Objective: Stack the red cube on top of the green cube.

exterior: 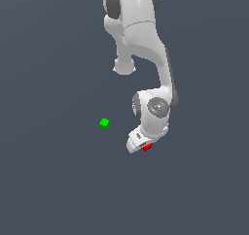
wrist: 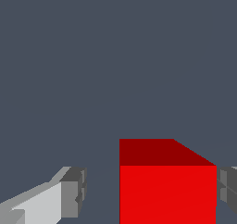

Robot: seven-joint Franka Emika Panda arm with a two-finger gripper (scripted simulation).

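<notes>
The red cube [wrist: 167, 181] lies between my gripper's [wrist: 150, 190] two fingers in the wrist view. One grey fingertip [wrist: 74, 193] stands a clear gap away from it, while the other fingertip [wrist: 227, 190] is right beside its face. The gripper is open around the cube. In the exterior view the white gripper [exterior: 141, 144] is low over the floor, and only a sliver of the red cube [exterior: 147, 147] shows under it. The green cube [exterior: 104, 124] sits alone on the floor, toward the exterior view's left of the gripper and a little farther back.
The white arm [exterior: 146, 44] comes down from the top of the exterior view. A plain dark grey floor [exterior: 53, 180] lies all around.
</notes>
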